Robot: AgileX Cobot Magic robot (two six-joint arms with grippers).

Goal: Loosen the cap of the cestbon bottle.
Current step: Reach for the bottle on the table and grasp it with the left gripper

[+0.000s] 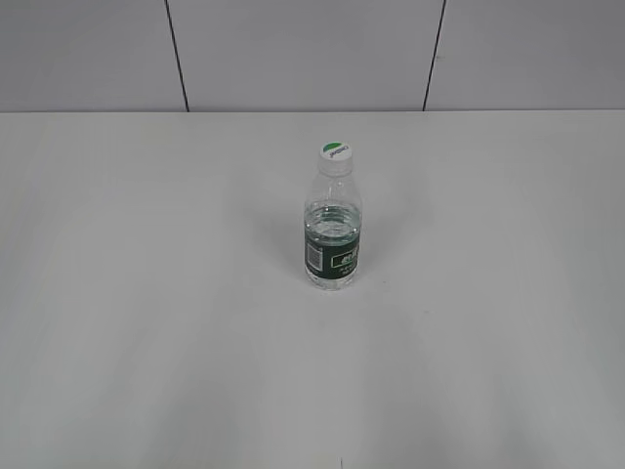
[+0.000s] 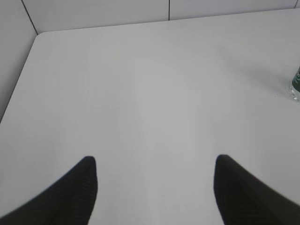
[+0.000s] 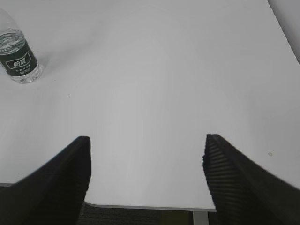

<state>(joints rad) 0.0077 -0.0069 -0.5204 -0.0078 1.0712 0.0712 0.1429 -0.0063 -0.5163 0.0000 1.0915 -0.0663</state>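
The cestbon bottle (image 1: 332, 230) stands upright near the middle of the white table, clear plastic with a dark green label. Its white cap (image 1: 336, 155) with a green patch sits on top. In the exterior view neither arm shows. My left gripper (image 2: 155, 161) is open over bare table, with only the edge of the bottle (image 2: 296, 84) showing at the far right. My right gripper (image 3: 146, 140) is open above the near table edge, the bottle (image 3: 18, 58) far off at the upper left, its cap cut off by the frame. Nothing lies between either pair of fingers.
The white table (image 1: 146, 322) ends at a grey panelled wall (image 1: 293, 49) behind. In the right wrist view the table's front edge (image 3: 140, 206) runs under the fingers, with dark floor below. A table corner (image 2: 40, 35) shows at the upper left of the left wrist view.
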